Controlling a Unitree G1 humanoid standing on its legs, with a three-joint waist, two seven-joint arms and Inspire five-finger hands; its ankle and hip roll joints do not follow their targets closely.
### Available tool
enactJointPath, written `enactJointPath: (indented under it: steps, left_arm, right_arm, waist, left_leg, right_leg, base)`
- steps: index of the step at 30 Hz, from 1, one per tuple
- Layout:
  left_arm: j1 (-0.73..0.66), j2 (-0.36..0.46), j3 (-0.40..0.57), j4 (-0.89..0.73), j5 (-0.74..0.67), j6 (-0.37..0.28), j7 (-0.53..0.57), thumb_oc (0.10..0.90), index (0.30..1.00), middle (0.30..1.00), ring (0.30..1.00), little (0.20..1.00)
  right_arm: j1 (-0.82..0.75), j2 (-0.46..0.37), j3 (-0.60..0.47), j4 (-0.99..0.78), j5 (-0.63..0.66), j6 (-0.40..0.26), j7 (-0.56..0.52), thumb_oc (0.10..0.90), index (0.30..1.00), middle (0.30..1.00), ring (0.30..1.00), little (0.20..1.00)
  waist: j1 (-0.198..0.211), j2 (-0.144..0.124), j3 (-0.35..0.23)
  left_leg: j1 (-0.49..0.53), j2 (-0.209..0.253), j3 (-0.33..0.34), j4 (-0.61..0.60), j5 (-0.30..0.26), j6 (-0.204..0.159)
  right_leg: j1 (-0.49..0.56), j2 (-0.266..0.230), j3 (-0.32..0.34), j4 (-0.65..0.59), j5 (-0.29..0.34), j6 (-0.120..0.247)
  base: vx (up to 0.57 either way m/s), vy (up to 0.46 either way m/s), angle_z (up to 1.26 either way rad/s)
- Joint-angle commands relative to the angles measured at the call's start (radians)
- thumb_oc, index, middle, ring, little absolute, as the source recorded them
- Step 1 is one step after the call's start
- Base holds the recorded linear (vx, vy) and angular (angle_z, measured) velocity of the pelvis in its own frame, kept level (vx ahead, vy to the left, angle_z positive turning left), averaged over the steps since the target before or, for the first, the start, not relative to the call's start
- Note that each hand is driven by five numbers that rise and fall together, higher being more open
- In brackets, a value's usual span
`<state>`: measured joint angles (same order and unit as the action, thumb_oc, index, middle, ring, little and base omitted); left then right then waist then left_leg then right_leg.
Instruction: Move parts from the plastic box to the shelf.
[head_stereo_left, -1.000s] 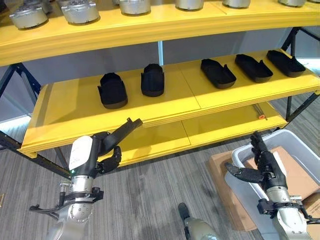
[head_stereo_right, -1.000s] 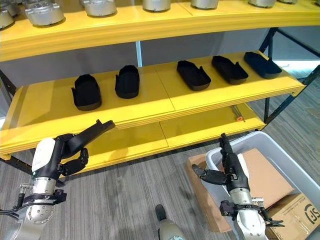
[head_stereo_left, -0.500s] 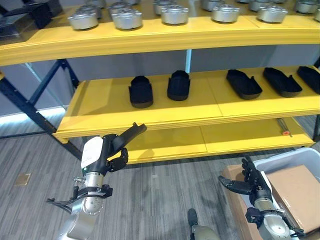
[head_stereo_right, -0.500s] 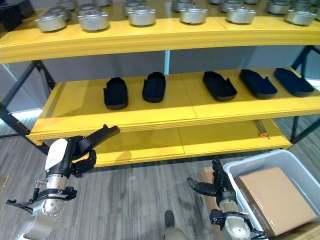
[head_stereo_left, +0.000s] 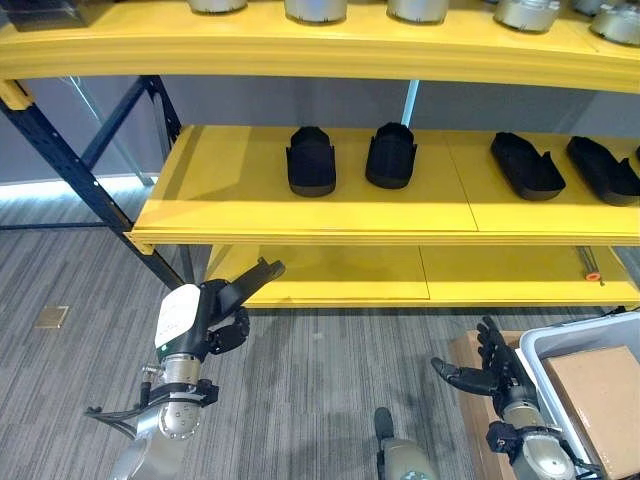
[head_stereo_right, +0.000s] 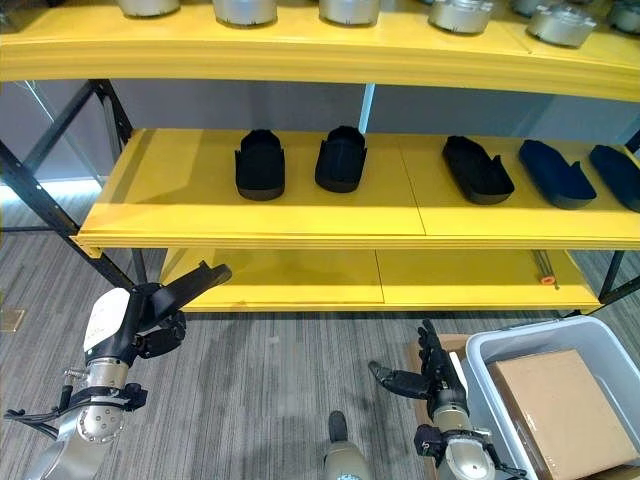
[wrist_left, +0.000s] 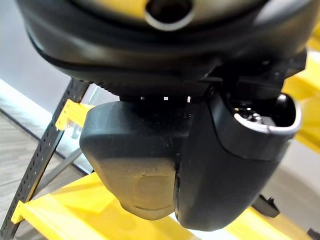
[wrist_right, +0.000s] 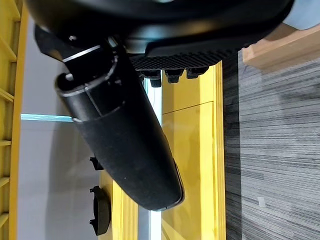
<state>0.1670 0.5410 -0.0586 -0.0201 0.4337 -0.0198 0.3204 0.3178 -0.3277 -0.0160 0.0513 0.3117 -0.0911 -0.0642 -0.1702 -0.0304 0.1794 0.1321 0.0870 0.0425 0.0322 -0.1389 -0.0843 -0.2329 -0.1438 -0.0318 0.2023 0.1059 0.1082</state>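
I carry one black part (head_stereo_left: 255, 277) in my left hand (head_stereo_left: 205, 320), fingers curled round it, raised toward the yellow shelf (head_stereo_left: 230, 195) where other parts (head_stereo_left: 311, 160) already lie in a row. My right hand (head_stereo_left: 490, 372) hangs open and empty beside the plastic box (head_stereo_right: 480, 352).

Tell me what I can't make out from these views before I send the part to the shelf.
- Plastic box: cut off by the right eye view's edge; a closed cardboard box lies inside.
- Top-shelf metal parts: cropped by the upper edge.
- Left robot hand: curled on a black part; the contact is hidden by the hand's bulk in its wrist view.
- Right robot hand: open, empty.
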Motion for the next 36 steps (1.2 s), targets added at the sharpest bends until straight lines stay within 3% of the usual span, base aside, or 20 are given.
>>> enactJointPath:
  steps: [1, 7, 13, 20, 22, 25, 26, 27, 28, 29, 31, 34, 35, 36]
  left_arm:
    - [-0.119, 0.049, 0.055, -0.119, -0.031, -0.082, 0.047, 0.400, 0.300, 0.300, 0.300, 0.300]
    - [-0.095, 0.037, 0.060, -0.132, -0.068, -0.085, 0.047, 0.400, 0.300, 0.300, 0.300, 0.300]
    - [-0.122, 0.042, 0.031, -0.138, -0.085, -0.087, 0.035, 0.400, 0.300, 0.300, 0.300, 0.300]
    - [-0.128, 0.040, 0.029, -0.146, -0.094, -0.086, 0.035, 0.400, 0.300, 0.300, 0.300, 0.300]
    - [-0.129, 0.035, 0.032, -0.147, -0.098, -0.088, 0.034, 0.400, 0.300, 0.300, 0.300, 0.300]
    - [-0.126, 0.033, 0.040, -0.152, -0.098, -0.085, 0.027, 0.400, 0.300, 0.300, 0.300, 0.300]
    - [-0.121, 0.037, 0.047, -0.164, -0.095, -0.085, 0.024, 0.400, 0.300, 0.300, 0.300, 0.300]
    - [-0.120, 0.039, 0.053, -0.170, -0.090, -0.084, 0.027, 0.400, 0.300, 0.300, 0.300, 0.300]
    - [-0.120, 0.039, 0.053, -0.170, -0.090, -0.084, 0.027, 0.400, 0.300, 0.300, 0.300, 0.300]
    - [-0.115, 0.034, 0.064, -0.171, -0.090, -0.080, 0.034, 0.400, 0.300, 0.300, 0.300, 0.300]
    - [-0.108, 0.031, 0.074, -0.171, -0.093, -0.082, 0.048, 0.400, 0.300, 0.300, 0.300, 0.300]
    - [-0.099, 0.026, 0.075, -0.159, -0.092, -0.081, 0.069, 0.400, 0.300, 0.300, 0.300, 0.300]
    - [-0.099, 0.026, 0.074, -0.158, -0.092, -0.081, 0.070, 0.400, 0.300, 0.300, 0.300, 0.300]
    - [-0.100, 0.020, 0.072, -0.152, -0.090, -0.079, 0.078, 0.400, 0.300, 0.300, 0.300, 0.300]
  right_arm:
    - [-0.045, -0.049, -0.087, -0.132, -0.030, -0.103, 0.000, 0.900, 1.000, 1.000, 1.000, 1.000]
    - [-0.046, -0.060, -0.098, -0.127, -0.022, -0.105, -0.007, 0.900, 1.000, 1.000, 1.000, 1.000]
    - [-0.038, -0.079, -0.110, -0.126, -0.046, -0.102, -0.024, 0.900, 1.000, 1.000, 1.000, 1.000]
    - [-0.052, -0.093, -0.105, -0.127, -0.054, -0.107, -0.033, 0.900, 1.000, 1.000, 1.000, 1.000]
    - [-0.059, -0.104, -0.096, -0.129, -0.055, -0.111, -0.029, 0.900, 1.000, 1.000, 1.000, 1.000]
    - [-0.060, -0.113, -0.089, -0.123, -0.052, -0.111, -0.027, 0.900, 1.000, 1.000, 1.000, 1.000]
    - [-0.057, -0.124, -0.089, -0.128, -0.047, -0.111, -0.025, 0.900, 1.000, 1.000, 1.000, 1.000]
    - [-0.058, -0.127, -0.088, -0.127, -0.046, -0.110, -0.026, 0.900, 1.000, 1.000, 1.000, 1.000]
    - [-0.058, -0.127, -0.088, -0.127, -0.046, -0.110, -0.026, 0.900, 1.000, 1.000, 1.000, 1.000]
    - [-0.055, -0.126, -0.091, -0.116, -0.052, -0.107, -0.034, 0.900, 1.000, 1.000, 1.000, 1.000]
    - [-0.052, -0.124, -0.094, -0.114, -0.052, -0.107, -0.043, 0.900, 1.000, 1.000, 1.000, 1.000]
    - [-0.050, -0.124, -0.086, -0.104, -0.052, -0.117, -0.054, 0.900, 1.000, 1.000, 1.000, 1.000]
    - [-0.049, -0.124, -0.086, -0.104, -0.052, -0.117, -0.054, 0.900, 1.000, 1.000, 1.000, 1.000]
    - [-0.046, -0.125, -0.084, -0.103, -0.051, -0.123, -0.059, 0.900, 1.000, 1.000, 1.000, 1.000]
  waist:
    - [-0.027, 0.016, -0.038]
    - [-0.028, 0.041, -0.051]
    - [-0.033, 0.060, -0.039]
    - [-0.033, 0.074, -0.038]
    - [-0.028, 0.070, -0.037]
    - [-0.008, 0.041, -0.015]
    - [0.019, 0.000, 0.019]
    - [0.028, -0.014, 0.036]
    - [0.028, -0.013, 0.036]
    - [0.024, -0.030, 0.046]
    - [0.037, -0.035, 0.058]
    - [0.054, -0.023, 0.073]
    - [0.055, -0.025, 0.072]
    - [0.059, -0.022, 0.076]
  left_leg:
    - [0.082, -0.029, -0.015, -0.064, -0.004, 0.069]
    - [0.072, 0.020, -0.039, -0.092, 0.059, 0.041]
    - [0.057, 0.065, -0.088, -0.119, 0.109, 0.014]
    - [0.040, 0.099, -0.096, -0.103, 0.162, -0.003]
    - [0.011, 0.106, -0.082, -0.022, 0.189, -0.009]
    - [-0.087, 0.087, -0.081, 0.236, 0.267, -0.005]
    - [-0.201, 0.026, -0.114, 0.458, 0.298, 0.018]
    - [-0.247, 0.001, -0.123, 0.559, 0.288, 0.026]
    - [-0.250, 0.003, -0.124, 0.564, 0.286, 0.026]
    - [-0.334, 0.037, -0.077, 0.563, 0.256, 0.046]
    - [-0.401, 0.089, -0.056, 0.443, 0.231, 0.044]
    - [-0.437, 0.139, -0.081, 0.175, 0.352, 0.001]
    - [-0.424, 0.139, -0.077, 0.152, 0.364, -0.002]
    - [-0.447, 0.160, -0.069, 0.043, 0.392, -0.019]
  right_leg:
    - [0.006, 0.074, 0.034, -0.169, 0.015, 0.029]
    - [0.000, 0.090, -0.021, -0.115, -0.040, 0.006]
    - [-0.033, 0.074, -0.094, 0.022, -0.135, -0.021]
    - [-0.028, 0.090, -0.118, 0.036, -0.173, -0.044]
    - [-0.002, 0.111, -0.098, 0.006, -0.177, -0.060]
    - [0.077, 0.142, -0.051, -0.062, -0.178, -0.101]
    - [0.118, 0.137, -0.016, -0.088, -0.168, -0.125]
    - [0.127, 0.138, 0.003, -0.087, -0.169, -0.132]
    - [0.126, 0.140, 0.002, -0.086, -0.169, -0.132]
    - [0.144, 0.134, 0.020, -0.085, -0.176, -0.136]
    - [0.165, 0.132, 0.046, -0.069, -0.193, -0.128]
    - [0.191, 0.147, 0.092, -0.055, -0.219, -0.116]
    - [0.191, 0.147, 0.094, -0.053, -0.220, -0.118]
    - [0.203, 0.144, 0.102, -0.044, -0.237, -0.115]
  base:
    - [0.21, -0.189, 0.23]
    - [0.15, -0.143, 0.26]
    - [0.09, -0.110, 0.37]
    - [0.07, -0.118, 0.37]
    - [0.05, -0.144, -0.09]
    - [0.06, -0.216, -0.32]
    - [0.01, -0.257, -0.44]
    - [-0.03, -0.183, -0.45]
    - [0.01, -0.124, -0.71]
    - [0.08, -0.065, -0.74]
    - [0.15, 0.023, -0.49]
    - [0.17, 0.114, -0.50]
    - [0.17, 0.079, -0.50]
    - [0.25, 0.124, -0.60]
